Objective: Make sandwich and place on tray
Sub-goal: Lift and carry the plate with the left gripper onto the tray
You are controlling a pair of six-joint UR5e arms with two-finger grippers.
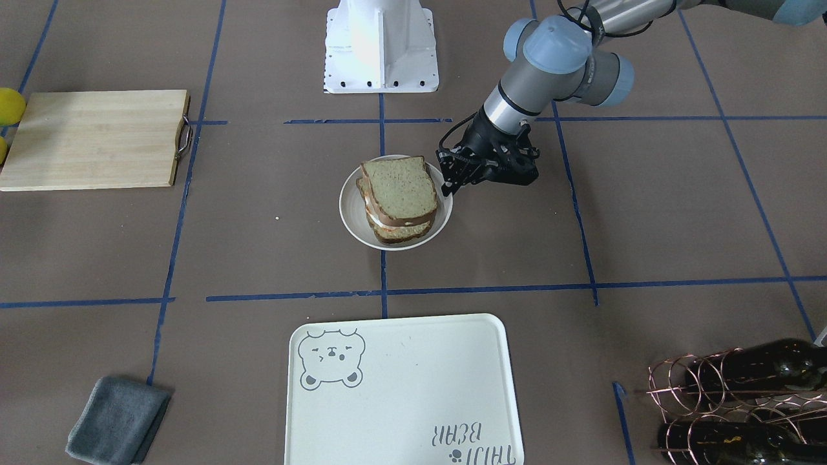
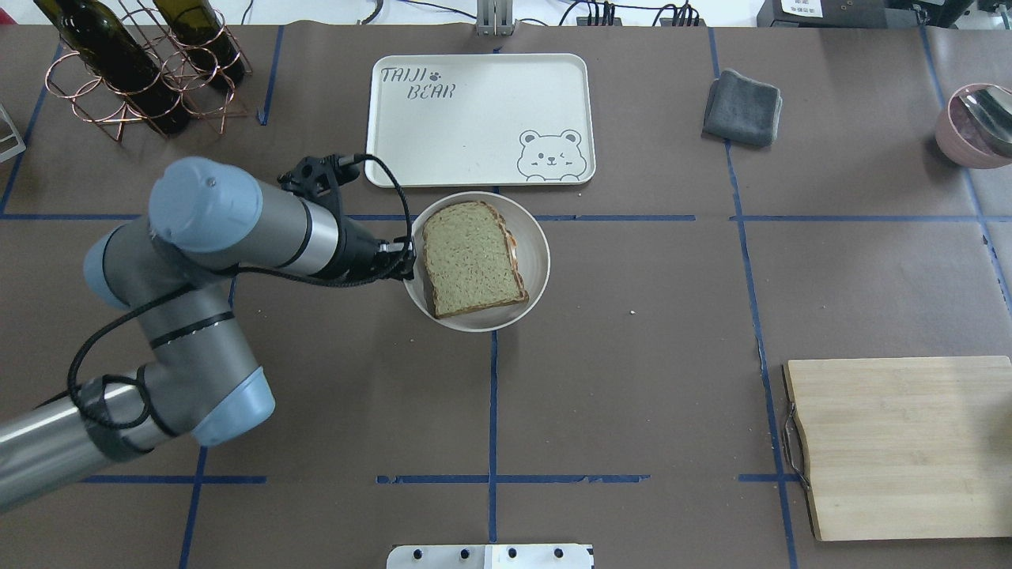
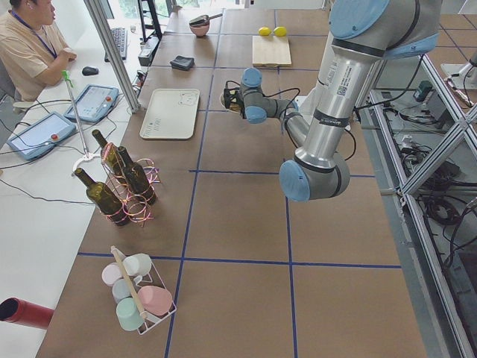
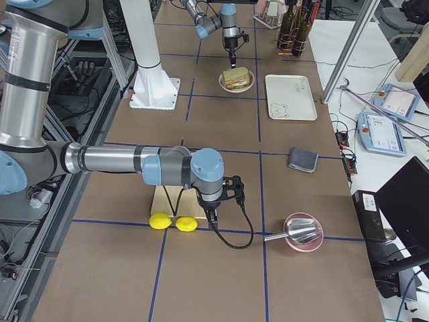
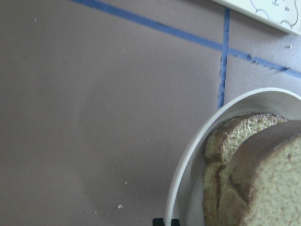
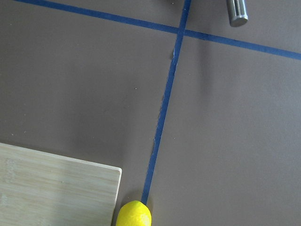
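The sandwich (image 1: 399,194) is two wholegrain slices with a white and orange filling, on a small round whitish plate (image 1: 352,216). My left gripper (image 1: 448,189) is shut on the plate's rim on the robot's left side. In the overhead view the gripper (image 2: 409,267) holds the plate (image 2: 534,261), which seems lifted a little, close to the tray (image 2: 474,118). The left wrist view shows the rim (image 5: 188,188) and the bread (image 5: 254,179). The cream tray (image 1: 413,387) with the bear drawing holds nothing. My right gripper (image 4: 213,218) hangs over the lemons; I cannot tell whether it is open.
A wooden cutting board (image 1: 94,139) lies on the robot's right, with two lemons (image 4: 173,222) beside it. A grey cloth (image 1: 119,420) and a pink bowl (image 2: 976,126) lie at the far right. A copper bottle rack (image 2: 134,71) stands far left.
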